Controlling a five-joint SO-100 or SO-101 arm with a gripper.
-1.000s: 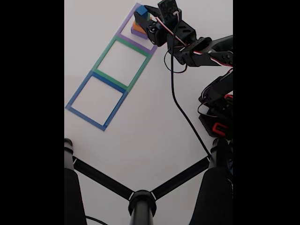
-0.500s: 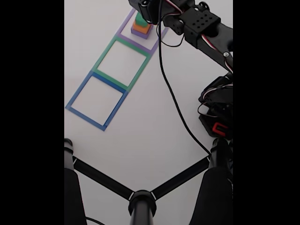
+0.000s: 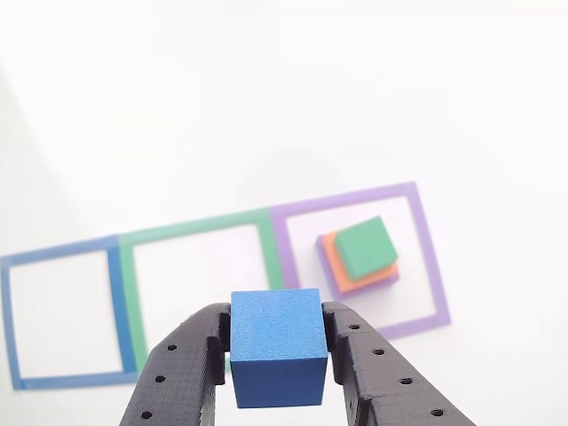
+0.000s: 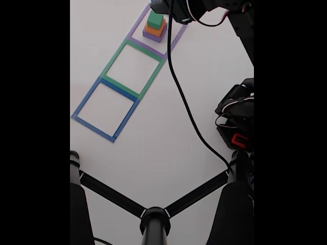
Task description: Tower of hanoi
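In the other view, the gripper has its black, hole-dotted plastic fingers clamped on the flat sides of the blue cube, matte and faintly grainy, held up off the white table. Beyond, inside the purple tape square, the green block tops the orange and purple blocks.

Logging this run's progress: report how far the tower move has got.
Done: the blue cube is off the stack and lifted, clamped in the gripper. In hand: carrying it. Left: the green block, orange block and purple block sit stacked inside the purple tape square; the green tape square and blue tape square hold no blocks.
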